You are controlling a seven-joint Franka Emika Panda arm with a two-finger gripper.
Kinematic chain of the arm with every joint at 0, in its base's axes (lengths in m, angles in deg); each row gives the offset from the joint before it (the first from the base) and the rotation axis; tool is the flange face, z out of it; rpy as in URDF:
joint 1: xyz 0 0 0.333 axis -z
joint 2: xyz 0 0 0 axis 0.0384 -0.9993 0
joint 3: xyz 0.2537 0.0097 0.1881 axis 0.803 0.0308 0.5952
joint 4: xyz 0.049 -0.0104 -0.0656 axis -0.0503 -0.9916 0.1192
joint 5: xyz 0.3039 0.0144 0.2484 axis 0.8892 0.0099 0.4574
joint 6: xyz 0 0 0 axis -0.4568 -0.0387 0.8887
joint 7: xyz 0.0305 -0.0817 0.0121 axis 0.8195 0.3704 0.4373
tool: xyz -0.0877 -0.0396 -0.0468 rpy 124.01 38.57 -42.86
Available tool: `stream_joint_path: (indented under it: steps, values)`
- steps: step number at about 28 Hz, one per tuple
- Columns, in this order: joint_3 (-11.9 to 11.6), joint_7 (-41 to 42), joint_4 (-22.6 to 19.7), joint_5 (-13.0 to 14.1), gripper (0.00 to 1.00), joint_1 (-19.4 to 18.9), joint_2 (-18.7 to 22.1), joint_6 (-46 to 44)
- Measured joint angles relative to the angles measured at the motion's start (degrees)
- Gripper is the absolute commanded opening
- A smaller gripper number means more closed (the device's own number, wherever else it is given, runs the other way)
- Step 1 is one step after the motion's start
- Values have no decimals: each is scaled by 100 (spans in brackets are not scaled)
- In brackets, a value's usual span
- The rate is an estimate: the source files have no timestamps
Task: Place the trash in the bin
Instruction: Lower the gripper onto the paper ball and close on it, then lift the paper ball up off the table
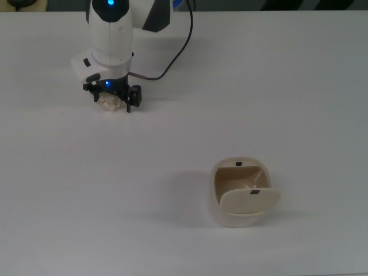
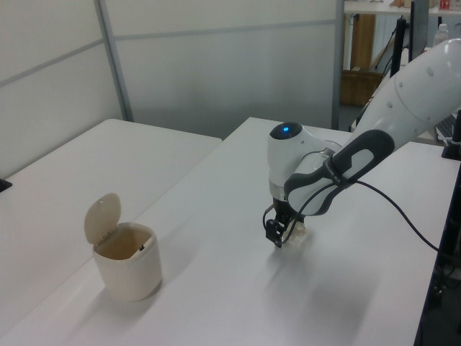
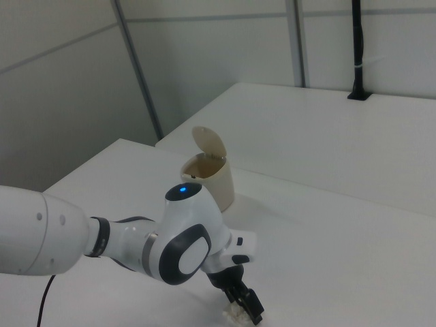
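The trash is a small crumpled off-white paper wad lying on the white table at the top view's upper left. My gripper is lowered over it, open, one black finger on either side of the wad. In the left view the gripper reaches table level with the trash just behind the fingers. The right view shows the gripper over the trash at the bottom edge. The bin stands at the top view's lower right with its flap lid swung open; it is also the cream bin in the left view.
A black cable runs from the wrist toward the top view's upper edge. A second white table stands beside this one on the left view's left. A dark pole rises at the far table in the right view.
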Motion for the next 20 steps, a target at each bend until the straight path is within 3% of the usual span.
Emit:
stream_joint_path:
  steps: [3, 4, 8, 20]
  values:
    - [0, -19, 2, -181, 42, 25, -73, 85]
    - [0, -24, 3, -223, 26, 27, -79, 90]
    - [1, -28, 17, -281, 2, 26, -77, 91]
    - [1, -162, 154, -283, 0, 28, -52, 91]
